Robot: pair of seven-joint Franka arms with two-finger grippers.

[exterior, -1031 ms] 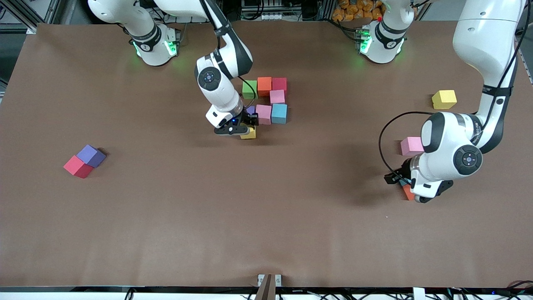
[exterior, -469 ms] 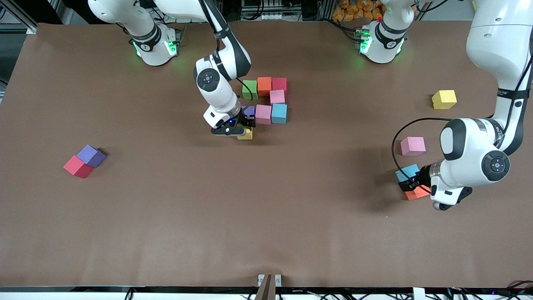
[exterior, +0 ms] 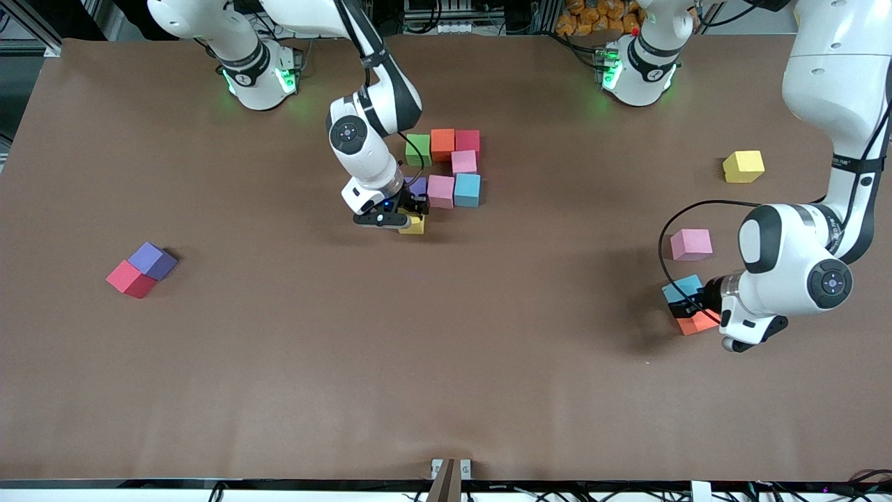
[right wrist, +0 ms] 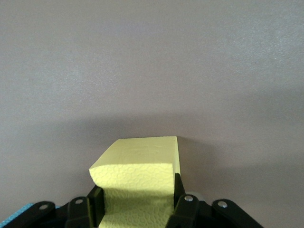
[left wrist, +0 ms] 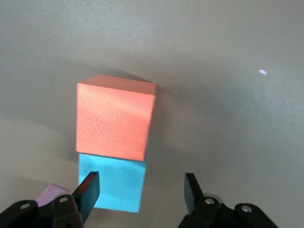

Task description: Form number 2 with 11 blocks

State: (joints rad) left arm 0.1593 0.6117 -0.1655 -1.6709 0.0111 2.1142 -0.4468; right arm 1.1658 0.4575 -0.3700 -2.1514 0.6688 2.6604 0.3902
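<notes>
Viewing right wrist, we see right gripper (right wrist: pixel 137 202) clenched on yellow block (right wrist: pixel 137 178), half hidden in front view; left gripper (left wrist: pixel 141 190) released, beside orange block (left wrist: pixel 114 116), blue block (left wrist: pixel 114 183).

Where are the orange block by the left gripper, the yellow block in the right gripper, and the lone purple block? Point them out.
orange block (left wrist: pixel 115 118), left wrist view, its broad face.
yellow block (right wrist: pixel 137 166), right wrist view, its front face.
purple block (exterior: pixel 150 259), front view, its top face.
</notes>
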